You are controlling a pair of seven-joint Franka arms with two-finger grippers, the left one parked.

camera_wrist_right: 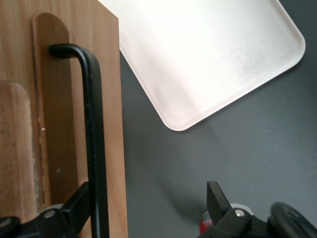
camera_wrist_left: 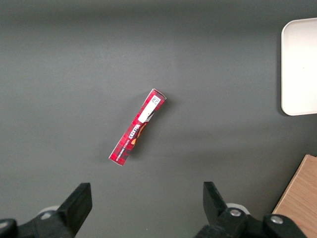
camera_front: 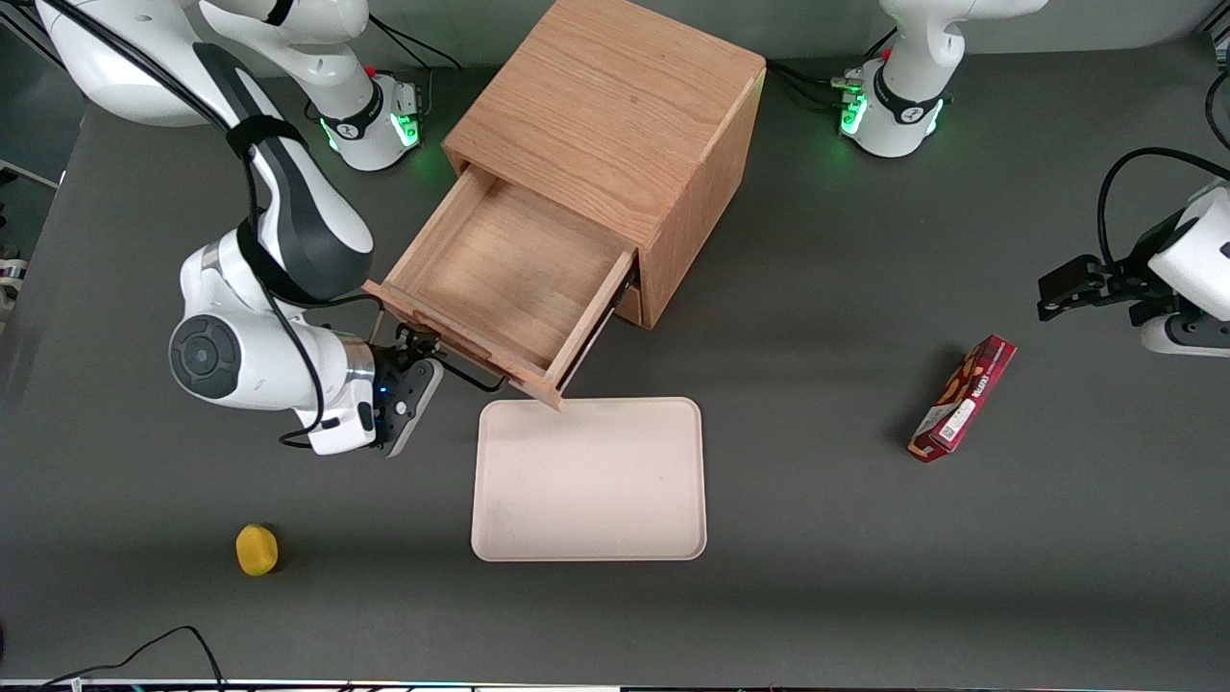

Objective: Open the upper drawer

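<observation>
The upper drawer (camera_front: 500,279) of the wooden cabinet (camera_front: 615,125) stands pulled far out, its shallow wood-grain interior bare. Its long black bar handle (camera_front: 478,382) runs under the drawer front, on the side nearer the front camera. My right gripper (camera_front: 415,341) is at the end of that handle toward the working arm's end of the table. In the right wrist view the gripper (camera_wrist_right: 147,191) is open. One finger (camera_wrist_right: 74,203) lies against the handle (camera_wrist_right: 94,139) and drawer front (camera_wrist_right: 106,74); the other finger (camera_wrist_right: 215,196) is well apart over the table.
A cream tray (camera_front: 588,479) lies just in front of the open drawer, nearer the front camera; it also shows in the right wrist view (camera_wrist_right: 208,54). A small yellow object (camera_front: 257,550) lies near the table's front edge. A red box (camera_front: 963,398) lies toward the parked arm's end.
</observation>
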